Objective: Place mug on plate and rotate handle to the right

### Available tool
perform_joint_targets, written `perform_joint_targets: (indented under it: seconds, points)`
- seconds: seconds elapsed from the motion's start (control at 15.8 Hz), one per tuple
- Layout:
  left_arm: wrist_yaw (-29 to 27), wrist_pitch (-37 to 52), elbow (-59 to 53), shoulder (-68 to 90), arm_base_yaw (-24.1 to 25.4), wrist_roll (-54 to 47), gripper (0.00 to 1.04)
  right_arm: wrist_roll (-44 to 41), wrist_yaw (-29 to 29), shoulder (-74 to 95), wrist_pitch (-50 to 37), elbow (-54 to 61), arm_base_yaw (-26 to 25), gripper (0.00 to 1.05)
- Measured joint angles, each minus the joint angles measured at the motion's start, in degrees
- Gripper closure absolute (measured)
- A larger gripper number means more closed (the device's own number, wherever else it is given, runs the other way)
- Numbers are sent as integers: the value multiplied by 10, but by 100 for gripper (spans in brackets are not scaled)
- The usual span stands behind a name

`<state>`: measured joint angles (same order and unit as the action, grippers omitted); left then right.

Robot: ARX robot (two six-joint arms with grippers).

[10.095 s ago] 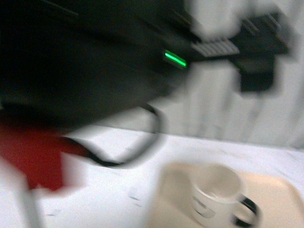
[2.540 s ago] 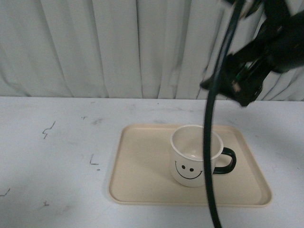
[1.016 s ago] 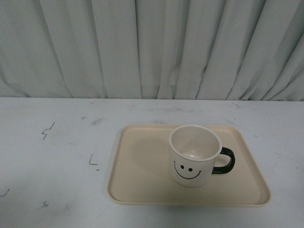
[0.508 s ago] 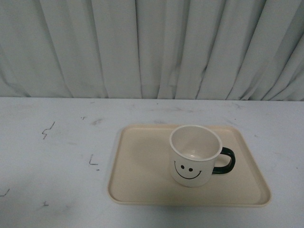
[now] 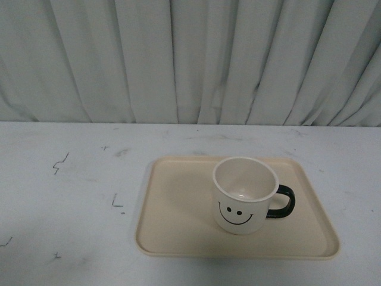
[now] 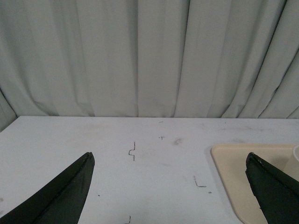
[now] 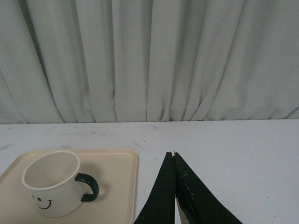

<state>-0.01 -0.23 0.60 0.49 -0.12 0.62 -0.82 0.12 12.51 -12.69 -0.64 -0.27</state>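
The cream-white mug (image 5: pixel 244 195) with a black smiley face stands upright on the beige plate (image 5: pixel 178 208), right of the plate's middle. Its black handle (image 5: pixel 283 201) points right. Neither arm shows in the front view. In the right wrist view the mug (image 7: pixel 50 183) and handle (image 7: pixel 89 186) sit on the plate (image 7: pixel 119 172); my right gripper (image 7: pixel 173 154) is shut and empty, apart from the plate, beside its right edge. In the left wrist view my left gripper (image 6: pixel 170 158) is open and empty over bare table, with a corner of the plate (image 6: pixel 233 177) near one finger.
A white table (image 5: pixel 71 196) with small black pen marks carries the plate. A grey pleated curtain (image 5: pixel 190 59) hangs along the table's far edge.
The left arm and its cable have left the front view since 2.5 s ago. In the last second the mug and plate have stayed put.
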Motion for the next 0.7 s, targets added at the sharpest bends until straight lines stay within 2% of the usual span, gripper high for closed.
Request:
perform_joint_targets:
  seconds: [0.44, 0.57, 0.7]
  points:
    - [0, 0, 0, 0, 0, 0, 7, 0, 0, -30, 31, 0, 0, 103]
    - [0, 0, 0, 0, 0, 0, 7, 0, -1, -124, 125, 0, 0, 103]
    - [0, 0, 0, 0, 0, 0, 7, 0, -1, -123, 134, 0, 0, 103]
